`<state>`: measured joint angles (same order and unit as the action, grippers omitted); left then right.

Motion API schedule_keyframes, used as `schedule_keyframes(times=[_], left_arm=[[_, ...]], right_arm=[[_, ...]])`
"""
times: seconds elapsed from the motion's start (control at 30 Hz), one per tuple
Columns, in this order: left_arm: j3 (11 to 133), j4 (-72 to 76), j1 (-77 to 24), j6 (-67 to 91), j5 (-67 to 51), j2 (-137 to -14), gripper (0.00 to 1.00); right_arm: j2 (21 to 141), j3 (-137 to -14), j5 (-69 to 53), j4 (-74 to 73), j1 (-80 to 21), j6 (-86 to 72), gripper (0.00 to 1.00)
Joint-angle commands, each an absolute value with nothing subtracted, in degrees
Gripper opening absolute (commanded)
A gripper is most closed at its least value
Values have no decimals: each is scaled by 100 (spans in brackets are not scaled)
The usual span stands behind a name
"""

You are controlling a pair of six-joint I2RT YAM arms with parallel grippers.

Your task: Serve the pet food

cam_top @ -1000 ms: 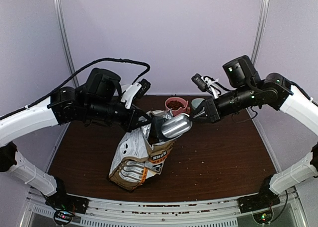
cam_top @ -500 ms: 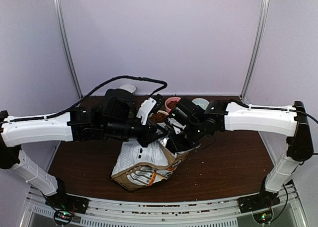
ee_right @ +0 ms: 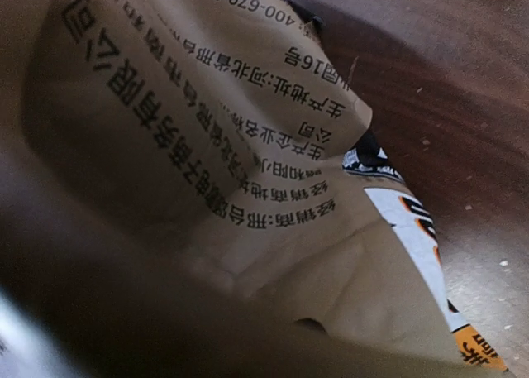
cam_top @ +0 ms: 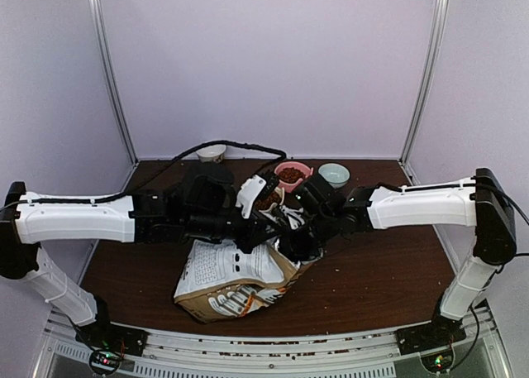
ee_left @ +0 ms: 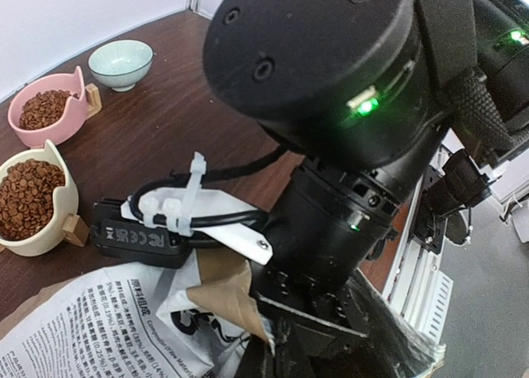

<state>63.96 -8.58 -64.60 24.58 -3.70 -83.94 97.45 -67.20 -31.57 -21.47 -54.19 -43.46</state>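
The printed bag [cam_top: 231, 279] stands mid-table, mouth upward. My left gripper [cam_top: 261, 229] is shut on the bag's upper rim; in the left wrist view its dark fingers [ee_left: 277, 357] pinch the brown flap [ee_left: 223, 299]. My right gripper [cam_top: 294, 244] reaches down into the bag's mouth. Its fingers and the scoop are hidden inside. The right wrist view shows the bag's paper [ee_right: 248, 188] and some of the table. Pet food [cam_top: 291, 174] fills the pink bowl [ee_left: 78, 109] and pet food [ee_left: 29, 198] fills the cream bowl [cam_top: 266, 201].
An empty pale green bowl [cam_top: 334, 174] stands right of the pink one, and shows in the left wrist view [ee_left: 121, 64]. A small white bowl [cam_top: 212, 153] sits at the back wall. Crumbs lie on the brown table [ee_right: 463, 88]. My two arms cross closely above the bag.
My right gripper swung in with the silver scoop and sank into the bag's mouth, so the scoop is now hidden. My left arm stretched further right, and the bag slumped lower.
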Motion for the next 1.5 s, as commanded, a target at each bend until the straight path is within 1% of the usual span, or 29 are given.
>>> schedule_keyframes(times=[0.0, 0.23, 0.4, 0.5, 0.77, 0.87, 1.0, 1.1, 1.47], left_arm=[[6408, -418, -6548, 2408, -565, -8264, 0], [6432, -752, -6548, 2450, -358, -7873, 0], [6604, -1281, -6546, 2532, 109, -7492, 0], [6711, -1550, -6548, 2565, 346, -7292, 0], [6749, -1788, -6548, 2575, 593, -6906, 0], [6714, -1835, -6548, 2575, 689, -6829, 0], [6711, -1867, -6548, 2575, 725, -6794, 0], [6747, -1881, -6548, 2580, 752, -6796, 0], [6810, -1934, -6519, 2848, 1432, -6452, 0]], right_arm=[[9378, -6429, -4721, -1026, -5448, -5009, 0], [8671, -5896, -5294, 72, -5206, -5883, 0], [8065, -5621, -5361, 293, -5006, -6325, 0], [7668, -5331, -5372, 665, -4870, -6769, 0], [6831, -4517, -5175, 1064, -4453, -7444, 0], [6646, -4209, -5139, 1473, -4283, -7782, 0], [6508, -4129, -5069, 1469, -4211, -7885, 0], [6474, -4036, -5099, 1845, -4185, -8215, 0], [6215, -3797, -5265, 2796, -4096, -8826, 0]])
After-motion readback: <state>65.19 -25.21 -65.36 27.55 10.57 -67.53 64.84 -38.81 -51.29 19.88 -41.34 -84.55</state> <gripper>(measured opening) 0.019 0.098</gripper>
